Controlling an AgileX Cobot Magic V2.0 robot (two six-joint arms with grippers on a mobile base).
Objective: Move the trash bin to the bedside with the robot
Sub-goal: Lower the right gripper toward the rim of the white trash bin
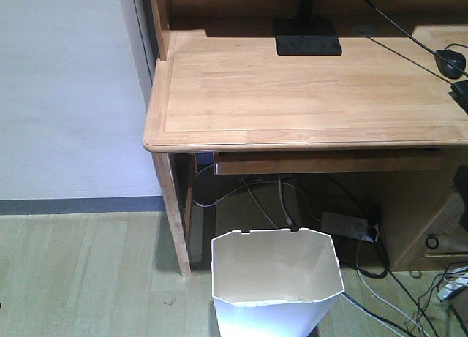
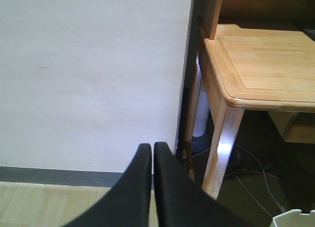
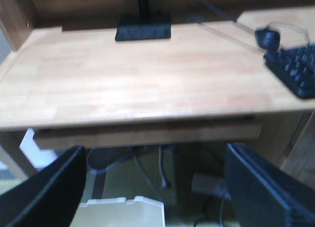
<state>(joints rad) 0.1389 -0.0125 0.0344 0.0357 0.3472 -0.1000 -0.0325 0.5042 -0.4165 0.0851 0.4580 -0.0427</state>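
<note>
Bin [image 1: 278, 278] upright on the floor [image 1: 73, 278], just in front of the worktop's [image 1: 292, 96] front edge, nearer its front-left corner than its right. Looks empty, cream inside, notched rim toward the worktop. Not yet gripped; no bed in any view. Reads as the opening step: reaching for the bin before any carrying.

Left claw [image 2: 152, 147] clenched on nothing, fingers pressed together, aimed at the wall [image 2: 88, 79] left of the front-left corner, with only a sliver of rim at the lower right of its view. Right claw [image 3: 155, 148] released, fingers spread wide, facing the front edge, with the bin's rim low between them in its wrist view. Touches nothing.

Next, probably: lower the right claw over the rim, one finger inside and one outside, then close on the side. Calls for a firm pinch on thin, tapered plastic, likely to flex or tilt if taken at one side only. Calls too for drawing back clear of the leg [image 1: 174, 213] and cables [image 1: 270, 198] under the front edge before turning the base toward the bed, somewhere out of view.
</note>
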